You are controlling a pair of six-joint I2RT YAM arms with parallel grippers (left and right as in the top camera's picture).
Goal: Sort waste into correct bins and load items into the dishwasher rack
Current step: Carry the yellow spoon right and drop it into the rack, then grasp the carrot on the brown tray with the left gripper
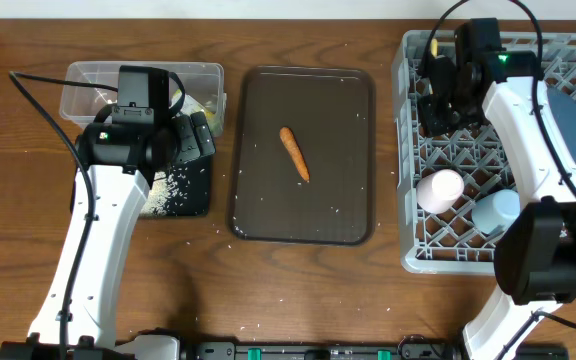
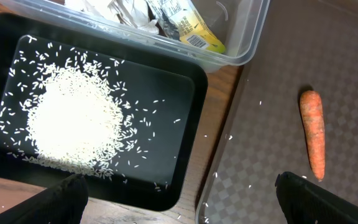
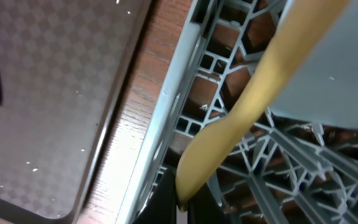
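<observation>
Carrot (image 1: pixel 294 153) lies on the brown tray (image 1: pixel 348 120), beside the black tray (image 2: pixel 166 87) of rice (image 2: pixel 73 121). Left jaws, spread wide, are best centred across its thick middle before closing. Whether the right jaws grip the yellow spoon (image 3: pixel 260 93) over the rack (image 1: pixel 408 150) cannot be told.

White-shelled arms (image 1: pixel 88 250), black joints (image 1: pixel 558 250), black cables (image 1: pixel 43 95), green indicator light (image 1: pixel 508 58).
</observation>
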